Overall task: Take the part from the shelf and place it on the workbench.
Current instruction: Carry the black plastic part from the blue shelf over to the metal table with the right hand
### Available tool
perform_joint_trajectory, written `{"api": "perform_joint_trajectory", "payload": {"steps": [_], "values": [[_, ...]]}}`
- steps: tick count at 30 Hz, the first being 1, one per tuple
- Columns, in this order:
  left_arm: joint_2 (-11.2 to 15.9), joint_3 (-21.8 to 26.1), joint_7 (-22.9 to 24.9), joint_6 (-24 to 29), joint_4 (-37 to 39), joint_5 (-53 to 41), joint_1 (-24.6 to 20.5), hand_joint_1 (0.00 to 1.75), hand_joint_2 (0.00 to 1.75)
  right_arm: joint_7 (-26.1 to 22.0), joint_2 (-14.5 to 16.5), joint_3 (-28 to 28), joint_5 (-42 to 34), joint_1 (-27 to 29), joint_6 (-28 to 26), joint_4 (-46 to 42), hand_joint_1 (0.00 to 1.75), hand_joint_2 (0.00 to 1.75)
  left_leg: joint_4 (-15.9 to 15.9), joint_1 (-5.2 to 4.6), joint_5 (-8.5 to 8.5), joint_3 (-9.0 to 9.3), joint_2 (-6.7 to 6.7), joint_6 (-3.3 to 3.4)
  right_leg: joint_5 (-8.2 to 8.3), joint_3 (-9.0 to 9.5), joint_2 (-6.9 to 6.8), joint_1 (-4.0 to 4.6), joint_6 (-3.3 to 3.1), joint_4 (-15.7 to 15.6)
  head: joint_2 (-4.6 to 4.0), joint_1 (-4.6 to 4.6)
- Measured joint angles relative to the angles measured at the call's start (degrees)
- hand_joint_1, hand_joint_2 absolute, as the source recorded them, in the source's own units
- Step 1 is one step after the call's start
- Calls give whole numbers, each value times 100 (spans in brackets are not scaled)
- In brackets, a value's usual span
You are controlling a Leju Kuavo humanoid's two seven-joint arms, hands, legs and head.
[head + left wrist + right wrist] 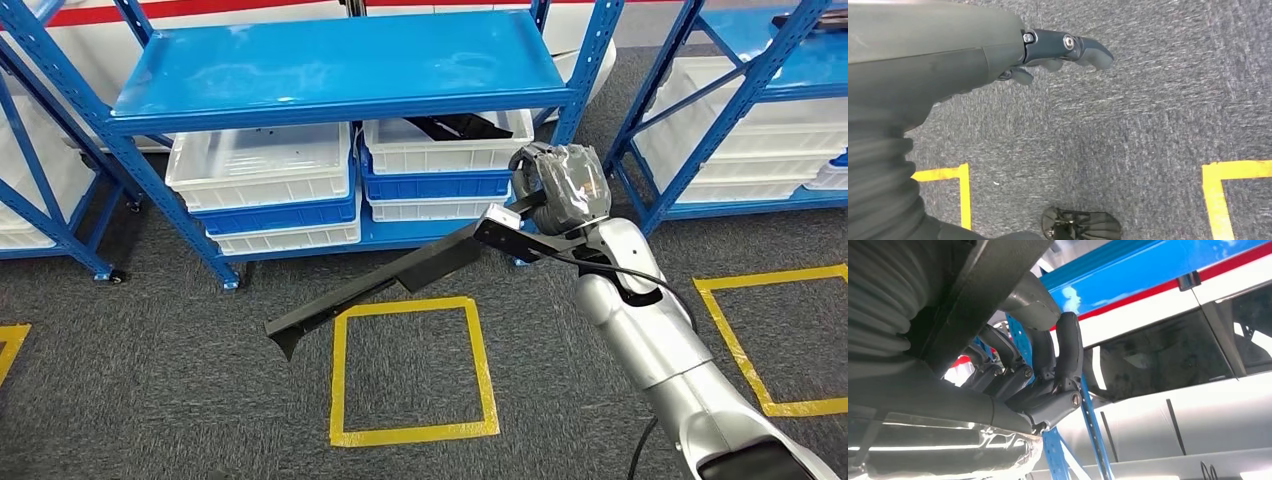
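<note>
A long black part (390, 281) slants from my right hand (556, 188) down and to the left, its pointed tip hanging over the carpet beside a yellow taped square. My right hand grips its upper end in front of the blue shelf (340, 70). In the right wrist view the dark fingers (1068, 347) curl around the black part (988, 280), which crosses the hand. In the left wrist view my left hand (1068, 50) hangs above the grey carpet, fingers loosely extended and holding nothing.
White and blue bins (262, 165) sit on the lower shelf level; one bin (450, 140) holds another black part. A second blue rack (760, 90) stands to the right. Yellow taped squares (412, 370) mark the carpet.
</note>
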Motion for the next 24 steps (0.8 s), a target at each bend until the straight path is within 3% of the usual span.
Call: {"api": "perform_joint_trajectory", "payload": {"steps": [2, 3, 4, 5, 6, 7, 9, 11, 12, 13, 14, 16, 17, 18, 19, 20, 21, 22, 24], "values": [[-11, 0, 0, -3, -1, -3, -5, 0, 175, -2, -3, -2, 4, 16, 1, 2, 175, 175, 6, -1, 91, -133, 12, -9, -313, -211, 1, -8, 11, 753, 0, 11], [-21, 0, 0, -5, -2, -4, -7, 0, 175, -2, -6, -3, 7, 26, 2, 3, 175, 175, 15, 0, 144, -205, 17, -20, -312, -228, 1, -14, 63, 945, 0, 10], [-30, 0, 0, -8, -2, -4, -8, 0, 175, -3, -7, -4, 10, 29, 2, 4, 175, 175, 33, 6, 197, -285, 21, -41, -200, -149, 0, -22, 139, 934, 0, 11], [-36, 0, 0, -10, -3, -4, -10, 0, 175, -3, -7, -7, 12, 26, 2, 4, 175, 175, 61, 14, 248, -372, 23, -69, -40, 30, 0, -36, 215, 728, 0, 10], [-40, 0, 0, -11, -3, -4, -14, 0, 175, -4, -5, -9, 13, 18, 2, 3, 175, 175, 105, 19, 294, -461, 23, -105, 74, 286, -1, -58, 269, 376, 0, 11], [-40, 0, 0, -11, -3, -4, -19, 0, 175, -4, 0, -12, 15, 7, 2, -1, 175, 175, 157, 16, 337, -554, 21, -141, 95, 582, 2, -55, 281, -60, 0, 14], [-31, 0, 1, -8, -3, -4, -28, 0, 175, -7, 10, -19, 17, -2, 3, -7, 175, 175, 225, -3, 447, -690, 8, -202, 15, 893, 14, -47, 183, -622, 0, -2], [-16, 0, 4, -5, 0, -4, -16, 0, 175, -10, 13, -19, 19, 25, 7, 1, 175, 175, 235, -1, 575, -801, -7, -236, 42, 794, 9, -64, 80, -643, 0, -22], [-12, 0, 7, -4, 3, -4, -4, 0, 175, -11, 13, -14, 21, 48, 10, 9, 175, 175, 274, 14, 543, -877, -8, -262, 91, 703, -2, -87, 36, -589, 0, -28], [-11, -1, 10, -5, 5, -3, 9, 0, 175, -11, 15, -11, 24, 69, 13, 14, 175, 175, 384, 33, 382, -962, -2, -296, 143, 603, -12, -92, -16, -538, 0, -32], [-13, -1, 13, -7, 8, -3, 19, 0, 175, -12, 20, -10, 27, 81, 14, 18, 175, 175, 600, 51, 113, -1051, 8, -334, 201, 506, -18, -91, -71, -508, 0, -39], [-13, -1, 15, -8, 8, -2, 22, 0, 175, -12, 30, -11, 32, 87, 15, 17, 175, 175, 1292, 74, -518, -1196, 22, -377, 330, 344, -24, -65, -144, -474, 0, -49], [-10, -1, 15, -8, 8, -3, 19, 0, 175, -12, 34, -11, 32, 85, 15, 17, 175, 175, 1648, 76, -689, -1219, 24, -379, 395, 258, -26, -49, -155, -458, 0, -49], [-10, -2, 15, -8, 8, -3, 17, 0, 175, -12, 35, -11, 32, 85, 15, 17, 175, 175, 1893, 76, -724, -1184, 23, -368, 458, 167, -26, -33, -162, -442, 0, -49], [-10, -2, 15, -8, 7, -3, 16, 0, 175, -12, 36, -11, 32, 86, 15, 17, 175, 175, 1979, 75, -648, -1066, 23, -346, 523, 73, -25, -18, -166, -428, 0, -49], [-10, -2, 15, -8, 7, -4, 13, 0, 175, -12, 36, -11, 32, 85, 15, 17, 175, 175, 1874, 72, -521, -847, 20, -312, 591, -19, -19, -3, -165, -417, 0, -48], [-9, -2, 15, -8, 4, -4, 2, 0, 175, -12, 36, -15, 32, 80, 15, 15, 175, 175, 1596, 66, -477, -569, 15, -272, 660, -97, -13, 7, -158, -412, 0, -48], [-7, -2, 15, -8, 1, -4, -15, 0, 175, -12, 35, -21, 33, 71, 14, 9, 175, 175, 1210, 53, -539, -268, 4, -235, 729, -156, -8, 16, -142, -414, 0, -45], [-1, -2, 15, -8, -5, -4, -44, 0, 175, -13, 39, -36, 34, 43, 13, -3, 175, 175, 671, 3, -700, 90, -23, -177, 851, -182, -12, 6, -76, -459, 0, -50]]}}
